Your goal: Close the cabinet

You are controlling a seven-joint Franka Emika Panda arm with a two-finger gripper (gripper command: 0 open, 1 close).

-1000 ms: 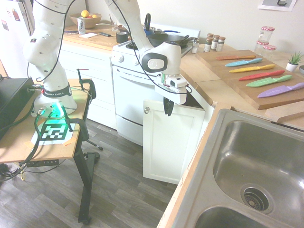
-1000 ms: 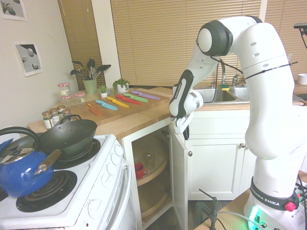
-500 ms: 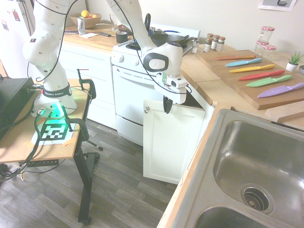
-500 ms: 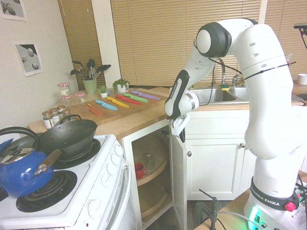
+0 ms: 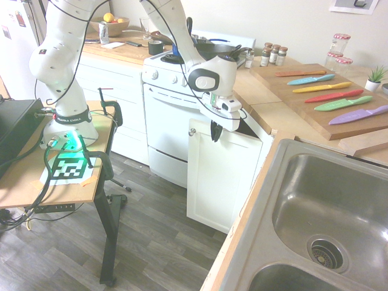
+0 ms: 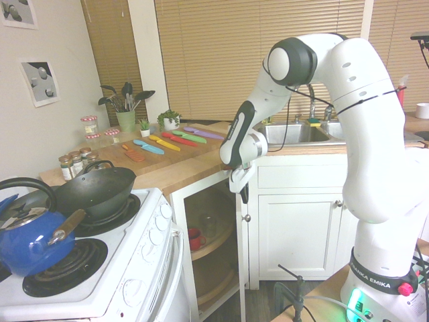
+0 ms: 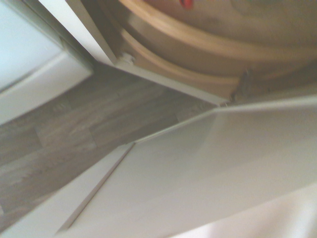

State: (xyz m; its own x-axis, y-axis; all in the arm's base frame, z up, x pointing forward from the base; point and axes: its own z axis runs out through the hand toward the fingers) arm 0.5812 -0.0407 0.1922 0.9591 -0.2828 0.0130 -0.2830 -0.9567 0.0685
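The cabinet's white door (image 5: pixel 221 182) stands partly open, swung out from the corner of the counter, with its small silver knob (image 5: pixel 192 131) near the upper corner on the oven side. My gripper (image 5: pixel 214 134) is shut with nothing in it, and points down against the door's outer face just under its top edge. From the other side the gripper (image 6: pixel 242 196) hangs at the top of the door's edge (image 6: pixel 240 268), and round wooden shelves (image 6: pixel 214 238) with a red cup (image 6: pixel 194 238) show inside. In the wrist view I see the door (image 7: pixel 223 163) and a shelf (image 7: pixel 213 54).
The white oven (image 5: pixel 163 115) stands right beside the door on its knob side. A steel sink (image 5: pixel 327 206) is in the counter, a board of coloured knives (image 5: pixel 327 91) behind it. A wok (image 6: pixel 100 191) and blue kettle (image 6: pixel 27 241) sit on the stove. Wood-look floor (image 5: pixel 157 242) lies below.
My gripper has moved toward the oven and the cabinet opening, and the door has swung with it, so the gap is narrower than a second ago.
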